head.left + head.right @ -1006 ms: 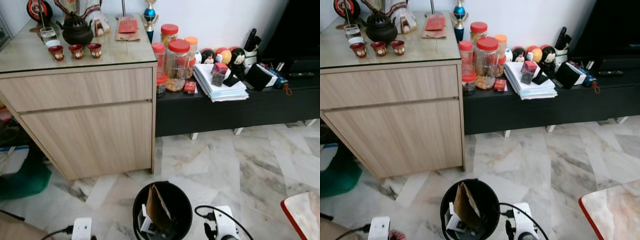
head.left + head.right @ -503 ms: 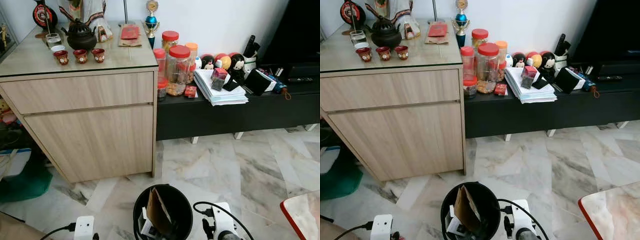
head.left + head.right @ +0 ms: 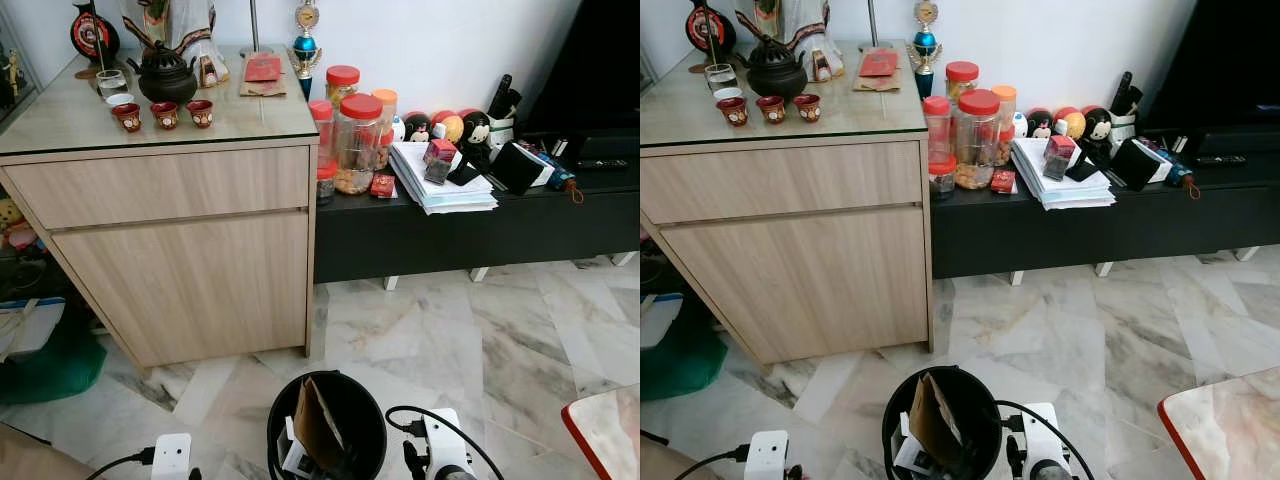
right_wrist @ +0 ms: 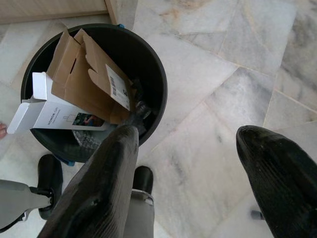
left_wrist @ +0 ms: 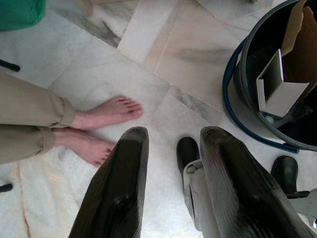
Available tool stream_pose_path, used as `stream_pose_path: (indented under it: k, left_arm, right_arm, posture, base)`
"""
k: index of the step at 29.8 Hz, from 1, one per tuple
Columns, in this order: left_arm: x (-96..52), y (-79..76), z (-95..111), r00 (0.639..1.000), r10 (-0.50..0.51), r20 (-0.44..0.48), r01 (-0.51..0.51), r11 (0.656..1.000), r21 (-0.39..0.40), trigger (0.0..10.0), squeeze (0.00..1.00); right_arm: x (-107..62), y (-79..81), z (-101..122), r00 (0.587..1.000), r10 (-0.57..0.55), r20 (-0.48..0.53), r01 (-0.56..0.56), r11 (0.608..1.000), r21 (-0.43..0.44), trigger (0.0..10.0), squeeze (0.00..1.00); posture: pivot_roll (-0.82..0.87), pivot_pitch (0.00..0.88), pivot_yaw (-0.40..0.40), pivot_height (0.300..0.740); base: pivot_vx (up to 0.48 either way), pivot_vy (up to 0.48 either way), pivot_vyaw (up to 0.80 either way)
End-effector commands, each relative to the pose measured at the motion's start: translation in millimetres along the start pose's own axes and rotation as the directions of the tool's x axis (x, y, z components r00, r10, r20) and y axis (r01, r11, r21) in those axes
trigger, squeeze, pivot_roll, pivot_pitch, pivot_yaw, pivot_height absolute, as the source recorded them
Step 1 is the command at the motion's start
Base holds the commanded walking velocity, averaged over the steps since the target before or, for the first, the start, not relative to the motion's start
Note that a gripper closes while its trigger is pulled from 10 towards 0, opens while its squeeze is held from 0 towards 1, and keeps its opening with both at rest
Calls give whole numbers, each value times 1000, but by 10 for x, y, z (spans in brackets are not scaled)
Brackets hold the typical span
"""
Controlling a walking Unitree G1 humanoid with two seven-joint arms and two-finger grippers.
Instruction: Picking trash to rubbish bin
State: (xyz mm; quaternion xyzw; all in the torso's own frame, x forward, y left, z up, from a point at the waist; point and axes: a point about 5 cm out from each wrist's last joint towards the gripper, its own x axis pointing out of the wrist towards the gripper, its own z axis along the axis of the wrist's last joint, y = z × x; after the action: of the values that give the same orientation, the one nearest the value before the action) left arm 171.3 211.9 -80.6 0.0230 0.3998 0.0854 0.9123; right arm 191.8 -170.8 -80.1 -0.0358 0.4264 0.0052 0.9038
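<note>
Looking down past my own chassis, I read the black rubbish bin [image 3: 326,425] standing on the marble floor [image 3: 470,340] directly ahead of me, between my two wrists. It already holds a brown cardboard box [image 4: 86,79], flattened and leaning upright, and a white carton [image 4: 47,109] lying beside it with one flap open.

Right gripper [image 4: 198,163]: positioned just beside the bin, over bare floor next to its rim. Its two black fingers [image 4: 106,183] are spread wide apart and grip nothing.

Left gripper [image 5: 173,158]: hangs low on the opposite side of the bin, fingers parted by a moderate gap, nothing between them. Its wrist view shows a person's bare feet [image 5: 101,126] and khaki trouser legs [image 5: 29,119] on the tiles near me, and the bin's rim with a blue handle hanging from it.

Beyond the bin stands a light wood cabinet [image 3: 180,240] with a glass top carrying a dark teapot [image 3: 165,75] and three small red cups [image 3: 165,115]. Just beside it runs a low black TV bench [image 3: 470,225] carrying red-lidded jars [image 3: 355,135], a stack of papers [image 3: 445,185] and small figurines [image 3: 450,125]. A green item [image 3: 45,365] lies on the floor by the cabinet's far side.
</note>
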Motion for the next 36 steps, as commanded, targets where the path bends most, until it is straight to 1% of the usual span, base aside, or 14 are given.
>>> stream_pose_path:
  k: [1,36]
  left_arm:
    - [-11,-12,-52,1000,-5,-25,5,1000,-6,10000,0]
    - [-14,-56,-63,999,-13,-29,13,1000,-16,10000,0]
  right_arm:
    - [-5,-32,-18,1000,-16,-6,16,1000,13,10000,0]
    - [6,16,23,1000,7,4,-7,1000,-3,10000,0]
  posture:
    - [-14,6,-49,740]
    - [-19,18,-55,740]
  base:
    - [-247,0,0]
    - [-269,0,0]
